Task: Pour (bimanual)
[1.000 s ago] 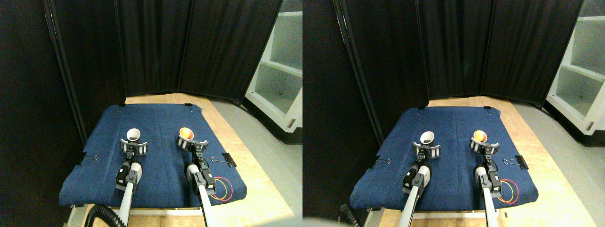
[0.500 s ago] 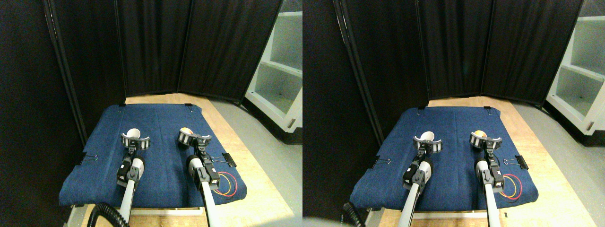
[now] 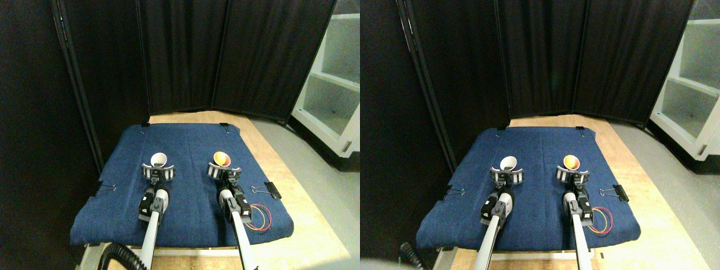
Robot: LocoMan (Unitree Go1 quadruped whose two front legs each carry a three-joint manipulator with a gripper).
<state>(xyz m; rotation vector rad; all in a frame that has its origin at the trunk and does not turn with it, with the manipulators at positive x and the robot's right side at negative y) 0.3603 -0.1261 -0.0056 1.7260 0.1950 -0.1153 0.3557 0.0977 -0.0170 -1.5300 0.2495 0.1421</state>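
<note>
White cup (image 3: pixel 159 159) (dark contents) at 12 o'clock of left gripper (image 3: pixel 158 171); orange-lined cup (image 3: pixel 221 159) likewise beyond right gripper (image 3: pixel 223 171); blue cloth (image 3: pixel 185 197) beneath; jaws spread, grasp indeterminate

A dark blue cloth (image 3: pixel 185 185) is spread over a pale wooden board (image 3: pixel 292 197); a white cup (image 3: pixel 159 160) with dark contents is seen on it, and an orange cup (image 3: pixel 221 159) with a lighter rim; black-and-white striped bands are shown on the left gripper (image 3: pixel 158 172) and the right gripper (image 3: pixel 223 171); the limbs behind them are pale grey with black fittings; red and yellow wires (image 3: pixel 259 218) are looped beside the right limb; a black binder clip (image 3: pixel 272 189) is fixed at the cloth's edge; black curtains (image 3: pixel 225 56) are hung behind; a white shelf unit (image 3: pixel 332 79) is seen over grey floor (image 3: pixel 320 174).
</note>
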